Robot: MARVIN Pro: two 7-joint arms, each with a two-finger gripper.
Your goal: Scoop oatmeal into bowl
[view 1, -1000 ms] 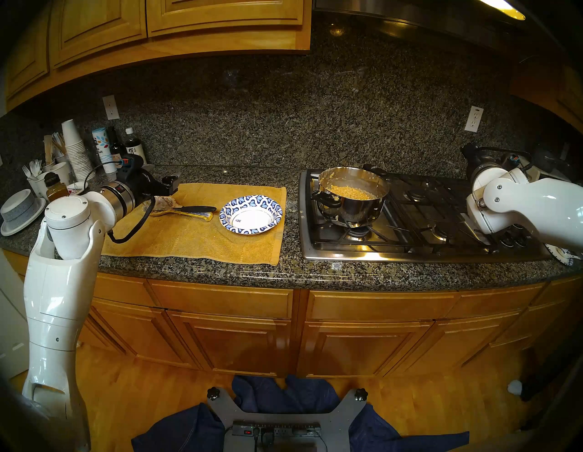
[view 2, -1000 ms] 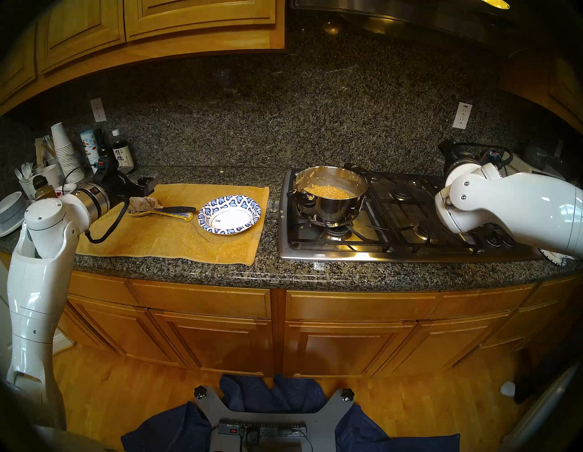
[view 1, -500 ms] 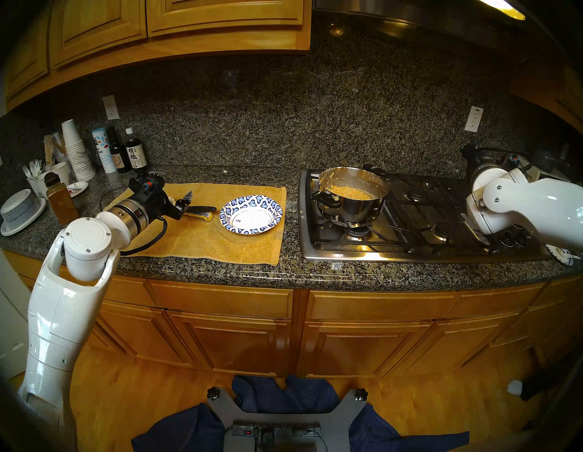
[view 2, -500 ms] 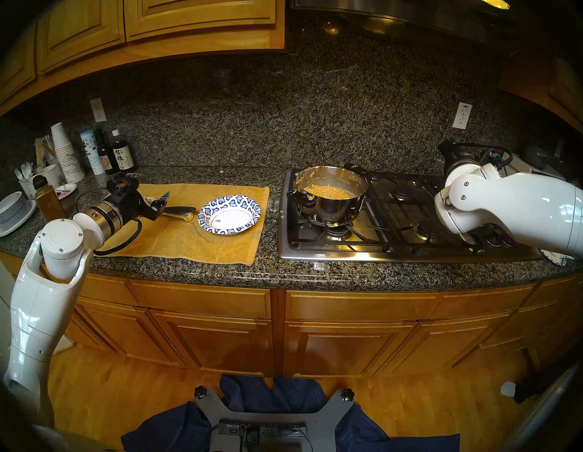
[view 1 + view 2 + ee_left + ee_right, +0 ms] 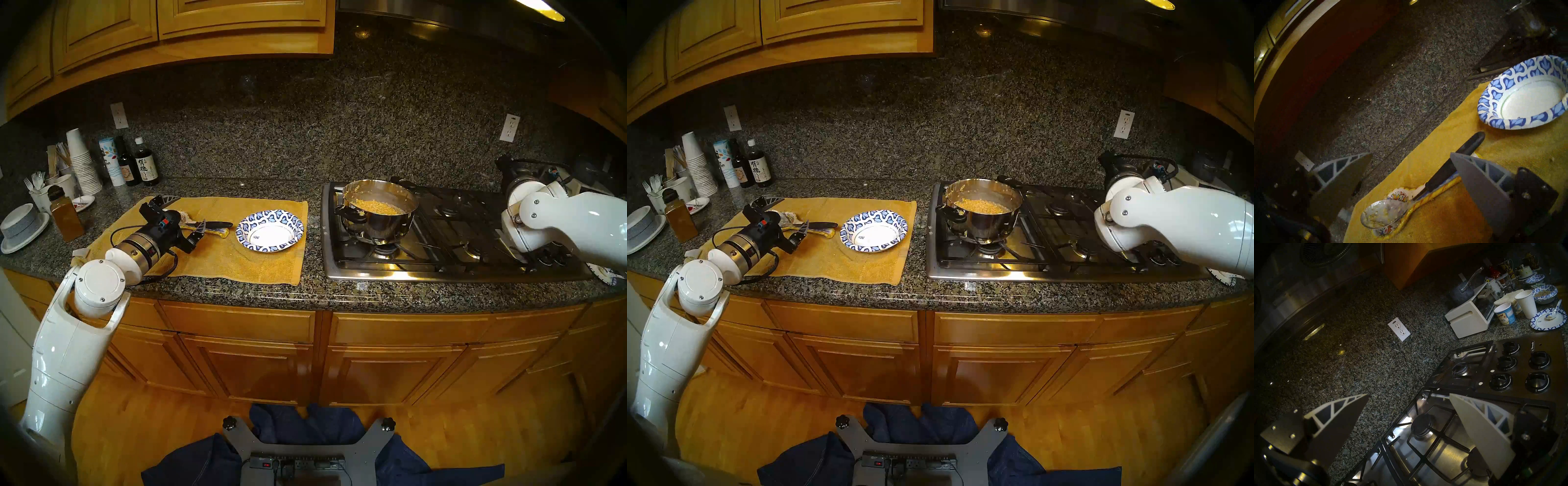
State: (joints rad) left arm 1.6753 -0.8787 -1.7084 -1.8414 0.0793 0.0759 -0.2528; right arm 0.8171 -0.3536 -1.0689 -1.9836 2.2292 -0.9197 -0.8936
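Both grippers empty, fingers spread: left gripper [image 5: 1411, 158] straddles spoon [image 5: 1423, 195] handle on rest, prob. for pickup; right gripper [image 5: 1408, 396] idle over stove; bowl [image 5: 269, 230] empty; oatmeal [image 5: 375, 206] in pot.

open left gripper [image 5: 786, 217] over spoon [image 5: 810, 225], empty bowl [image 5: 874, 230]

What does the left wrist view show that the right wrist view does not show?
Only the left wrist view shows the spoon, smeared with oatmeal residue, lying on a painted spoon rest on the yellow towel, with the empty bowl beyond. Only the right wrist view shows the stove knobs and a white paper cup. Both show speckled granite and their own hand open, holding nothing.
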